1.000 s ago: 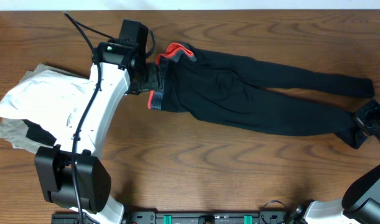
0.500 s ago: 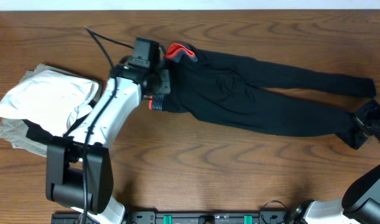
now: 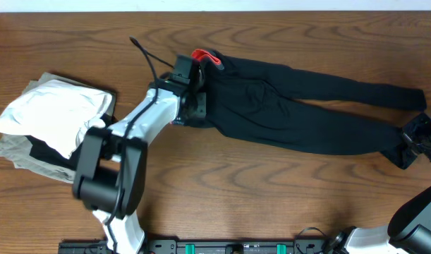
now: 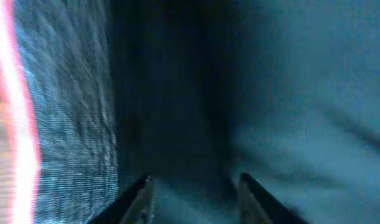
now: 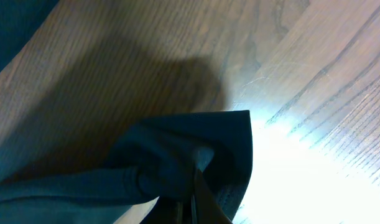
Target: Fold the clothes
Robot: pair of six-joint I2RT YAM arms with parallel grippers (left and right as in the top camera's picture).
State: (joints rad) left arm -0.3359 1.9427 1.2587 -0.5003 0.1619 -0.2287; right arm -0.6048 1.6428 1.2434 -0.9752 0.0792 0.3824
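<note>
My left jaws [image 4: 194, 180] are a little way apart, right down on dark cloth. The two tips have cloth all around them. It is too dark and too close for me to tell if they pinch any of it. My right jaws [image 5: 193, 186] are shut tight on the end of one leg of the trousers [image 3: 286, 106], and the cloth bunches up in a soft lump where they bite it. The trousers are black and they lie flat on the brown wooden table [image 3: 271, 204]. From above, the top end of them is near 11 o'clock and the two long legs run out side by side to the edge at 3 o'clock. The legs are nearly straight, with a few soft folds near the top. The waistband [image 3: 204, 58] is red, and a bit of it sticks up at the far corner, near 12 o'clock. My left arm reaches in from 7 o'clock and its jaws sit on the waist end, on the side nearest to 9 o'clock. My right jaws are at the 3 o'clock edge, at the foot of the nearer leg. At 9 o'clock, well apart from the trousers, is a white shirt [image 3: 46, 113] lying on top of a khaki garment [image 3: 17, 159].
</note>
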